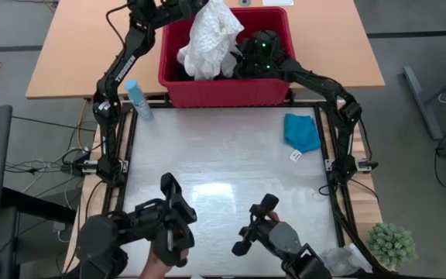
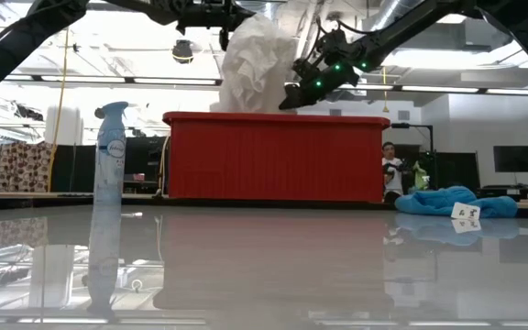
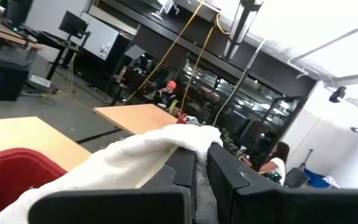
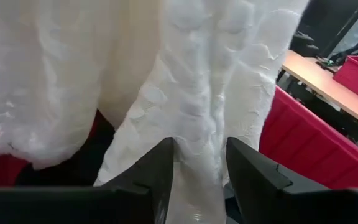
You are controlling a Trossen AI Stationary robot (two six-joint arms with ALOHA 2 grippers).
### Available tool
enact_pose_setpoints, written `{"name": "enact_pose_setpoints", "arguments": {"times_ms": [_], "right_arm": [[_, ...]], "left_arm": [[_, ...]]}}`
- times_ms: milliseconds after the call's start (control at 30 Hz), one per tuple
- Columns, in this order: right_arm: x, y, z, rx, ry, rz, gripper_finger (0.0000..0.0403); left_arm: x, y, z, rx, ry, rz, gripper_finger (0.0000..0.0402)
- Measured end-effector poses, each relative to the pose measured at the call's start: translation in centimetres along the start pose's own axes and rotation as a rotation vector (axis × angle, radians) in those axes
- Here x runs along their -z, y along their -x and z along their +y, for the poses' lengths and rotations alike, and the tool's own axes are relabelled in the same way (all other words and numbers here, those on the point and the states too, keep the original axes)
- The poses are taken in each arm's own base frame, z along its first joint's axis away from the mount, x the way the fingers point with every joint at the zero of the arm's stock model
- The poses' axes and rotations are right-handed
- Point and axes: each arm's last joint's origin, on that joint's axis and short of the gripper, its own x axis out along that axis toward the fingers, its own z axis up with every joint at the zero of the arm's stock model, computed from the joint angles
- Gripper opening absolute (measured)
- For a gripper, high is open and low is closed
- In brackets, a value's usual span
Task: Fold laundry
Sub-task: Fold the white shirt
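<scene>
The left gripper was clamped on an upper fold of the white lacy-textured garment, which hung above the red plastic slotted basket. The right gripper had its jaws parted around a lower hanging fold — not yet pinched. The cloth looked light and limp — best taken at an edge or corner. A small teal garment lay on the table.

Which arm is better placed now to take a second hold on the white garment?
Right. The right gripper has its jaws open around a hanging fold of the white garment, which the left gripper already holds up above the red basket.
</scene>
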Motion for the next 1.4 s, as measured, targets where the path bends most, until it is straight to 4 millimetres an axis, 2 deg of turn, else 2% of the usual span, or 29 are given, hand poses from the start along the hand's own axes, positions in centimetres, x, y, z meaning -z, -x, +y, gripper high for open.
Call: {"name": "enact_pose_setpoints", "arguments": {"times_ms": [67, 200, 233, 500, 667, 900, 1200, 1400], "right_arm": [[0.1, 0.0, 0.1, -0.006, -0.002, 0.014, 0.0137], [-0.6, 0.4, 0.3, -0.002, 0.025, -0.001, 0.0032], [-1.1, 0.7, 0.2, 0.015, 0.044, -0.005, 0.0021], [-7.8, 5.3, -2.2, 0.244, 0.177, -0.028, 0.002], [-10.5, 8.1, -3.5, 0.363, 0.241, 0.045, 0.002], [-13.6, 12.2, -4.4, 0.616, 0.423, 0.22, 0.002], [-19.1, 19.3, -3.4, 0.722, 0.411, 0.069, 0.002], [-21.9, 23.8, -1.9, 0.722, 0.369, -0.075, 0.002]], "left_arm": [[0.2, -0.2, -0.2, 0.007, 0.002, 0.003, 0.0004], [0.2, -0.3, -0.3, 0.012, 0.007, 0.002, 0.0005], [0.2, -0.3, -0.4, 0.014, 0.014, -0.001, 0.0005], [-0.8, 0.2, -0.9, 0.128, 0.096, -0.002, 0.0005], [-1.2, 0.4, -1.7, 0.239, 0.168, 0.037, 0.0005], [-1.4, 0.7, -3.3, 0.408, 0.312, 0.21, 0.0005], [-0.2, -0.4, -7.6, 0.559, 0.335, 0.345, 0.0002], [-1.0, 0.4, -12.5, 0.657, 0.266, 0.359, 0.0001]]}}
